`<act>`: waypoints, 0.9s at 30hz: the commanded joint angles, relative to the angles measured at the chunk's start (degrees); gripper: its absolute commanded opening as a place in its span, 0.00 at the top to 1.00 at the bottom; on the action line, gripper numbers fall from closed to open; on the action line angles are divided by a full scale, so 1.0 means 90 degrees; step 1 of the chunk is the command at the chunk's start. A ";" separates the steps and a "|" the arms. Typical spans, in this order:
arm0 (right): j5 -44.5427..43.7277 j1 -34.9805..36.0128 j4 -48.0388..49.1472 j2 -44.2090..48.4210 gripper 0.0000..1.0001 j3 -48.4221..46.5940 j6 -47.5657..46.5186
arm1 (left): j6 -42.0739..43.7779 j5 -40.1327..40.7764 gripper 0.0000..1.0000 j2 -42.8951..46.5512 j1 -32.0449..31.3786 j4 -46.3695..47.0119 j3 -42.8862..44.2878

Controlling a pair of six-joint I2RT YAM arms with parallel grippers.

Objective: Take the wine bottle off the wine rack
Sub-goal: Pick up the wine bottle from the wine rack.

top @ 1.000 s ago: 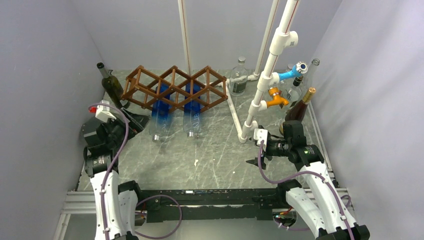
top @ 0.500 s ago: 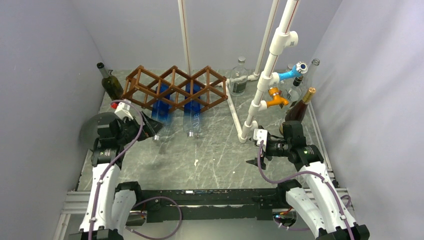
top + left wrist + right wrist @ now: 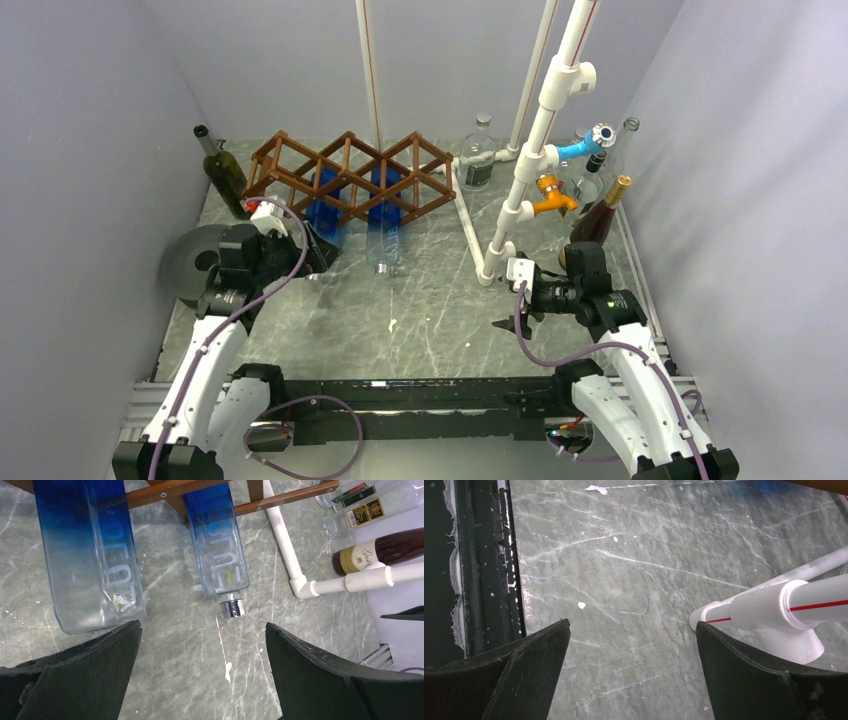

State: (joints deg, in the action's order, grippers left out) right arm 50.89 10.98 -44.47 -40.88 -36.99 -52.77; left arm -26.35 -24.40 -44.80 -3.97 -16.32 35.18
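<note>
The left tool [image 3: 202, 630] is held wide and empty just short of the left blue bottle [image 3: 90, 555], which is lodged in the wine rack [image 3: 350, 170] beside a second blue bottle [image 3: 217, 545]. Its glass is judged heavy, rigid, slick and breakable, and is best gripped across the flat sides. The right tool [image 3: 631, 630] is held wide, well apart.
</note>
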 commanded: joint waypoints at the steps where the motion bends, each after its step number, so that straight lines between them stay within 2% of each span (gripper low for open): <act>1: -0.0010 0.0027 0.0205 0.0009 0.00 -0.0005 -0.0093 | 0.0046 0.0189 0.01 -0.0130 -0.0019 0.0652 -0.0100; 21: -0.0025 0.0030 0.0205 -0.0018 0.00 0.0006 -0.0123 | 0.0500 -0.0133 0.00 -0.0819 -0.0018 0.1398 -0.0185; 27: -0.0049 0.0030 0.0205 -0.0018 0.00 0.0004 -0.0113 | 0.0785 0.0400 0.00 -0.1047 -0.0018 0.1331 -0.0093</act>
State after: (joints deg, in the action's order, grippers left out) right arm 49.98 10.98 -44.47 -40.93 -36.88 -52.97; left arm -22.48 -23.73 -53.63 -3.97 -6.48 33.76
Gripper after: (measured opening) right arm 0.993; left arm 0.994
